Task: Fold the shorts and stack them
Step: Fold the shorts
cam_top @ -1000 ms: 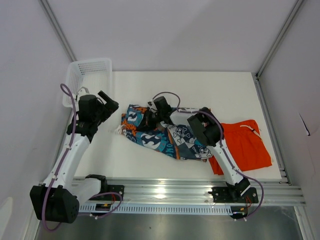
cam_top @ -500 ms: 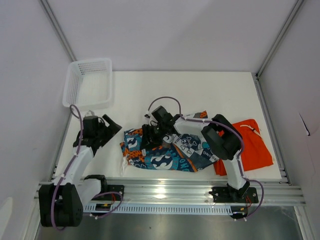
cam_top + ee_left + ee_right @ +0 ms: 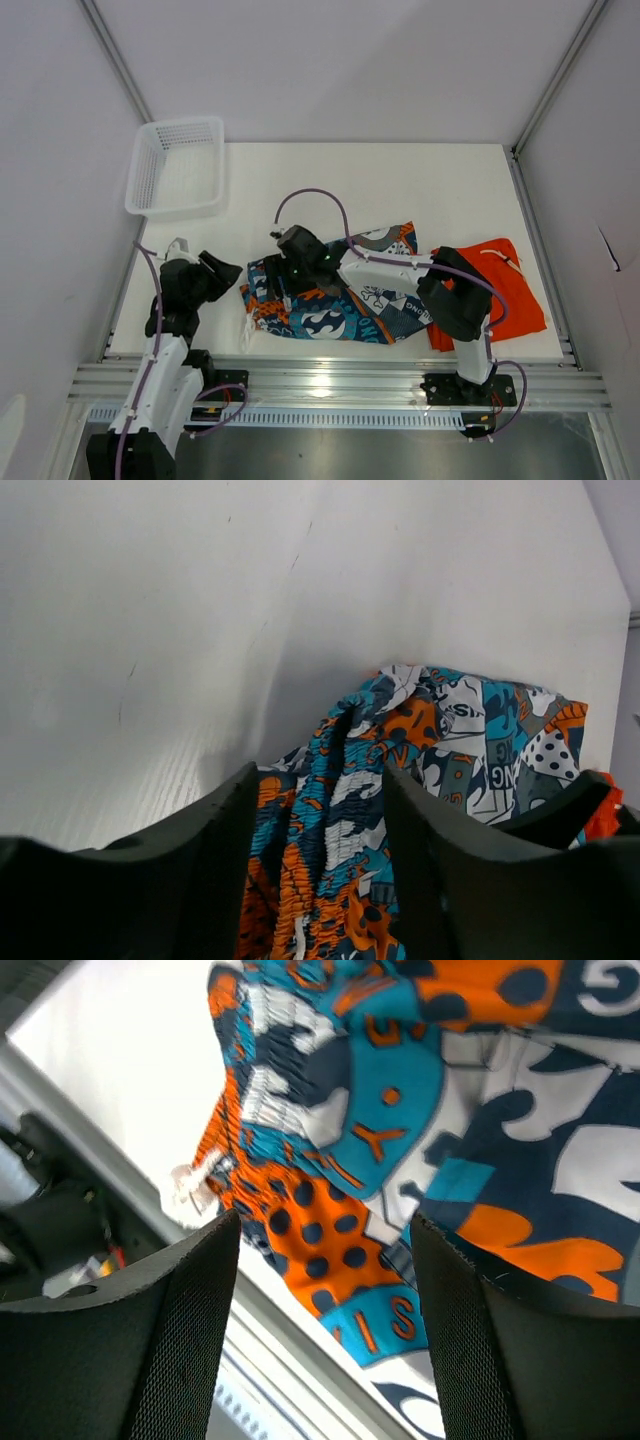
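Note:
The patterned shorts [image 3: 345,305] lie crumpled at the table's front middle, waistband end towards the left. The plain orange shorts [image 3: 505,285] lie flat to their right, partly under the right arm. My right gripper [image 3: 274,282] hovers over the patterned pair's left end, open, with nothing in it; in the right wrist view the gripper [image 3: 325,1225] shows printed fabric [image 3: 400,1110] below. My left gripper [image 3: 228,272] sits just left of the shorts' edge. Its jaws [image 3: 318,780] stand apart, with the gathered waistband [image 3: 340,810] lying between and ahead of them.
A white mesh basket [image 3: 180,128] stands at the table's back left corner. The white table [image 3: 400,185] runs behind the shorts. A metal rail [image 3: 340,380] borders the near edge, close under the patterned shorts. Grey walls enclose the sides.
The right gripper dragged the patterned shorts forward, then opened and let go. The left arm drew back towards the near edge, its jaws narrowing by the shorts' left end.

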Available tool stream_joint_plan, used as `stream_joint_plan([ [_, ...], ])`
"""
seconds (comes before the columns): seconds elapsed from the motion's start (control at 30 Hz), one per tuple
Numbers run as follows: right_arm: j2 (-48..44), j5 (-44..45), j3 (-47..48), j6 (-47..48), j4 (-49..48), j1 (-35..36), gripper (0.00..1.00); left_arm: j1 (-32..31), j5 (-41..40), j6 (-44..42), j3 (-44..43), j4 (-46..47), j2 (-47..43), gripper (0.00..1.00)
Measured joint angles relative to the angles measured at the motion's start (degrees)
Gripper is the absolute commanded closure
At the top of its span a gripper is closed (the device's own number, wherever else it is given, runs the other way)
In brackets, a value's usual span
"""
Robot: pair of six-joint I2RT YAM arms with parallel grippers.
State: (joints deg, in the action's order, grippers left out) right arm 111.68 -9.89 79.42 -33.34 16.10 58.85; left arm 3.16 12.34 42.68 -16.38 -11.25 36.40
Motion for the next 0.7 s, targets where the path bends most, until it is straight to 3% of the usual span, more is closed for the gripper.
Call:
stream_joint_plan([
  [0.1,1.5,6.3,3.6,0.0,1.7,2.6,0.29,0.2,0.4,-0.3,1.5,0.2,1.3,0.45],
  [0.17,3.0,10.8,6.6,-0.2,3.1,4.5,0.18,1.0,1.6,-0.3,3.0,0.6,2.8,0.42],
  [0.23,4.2,14.3,9.0,-0.5,3.7,5.9,0.16,2.4,3.1,-0.2,4.3,0.9,4.8,0.42],
  [0.5,11.4,22.6,18.9,-2.1,9.6,8.6,0.16,9.2,9.4,-0.3,6.0,5.1,10.4,0.48],
  [0.7,17.7,26.6,25.7,-3.4,15.4,8.7,0.18,10.2,12.7,-0.5,7.8,8.8,12.3,0.45],
])
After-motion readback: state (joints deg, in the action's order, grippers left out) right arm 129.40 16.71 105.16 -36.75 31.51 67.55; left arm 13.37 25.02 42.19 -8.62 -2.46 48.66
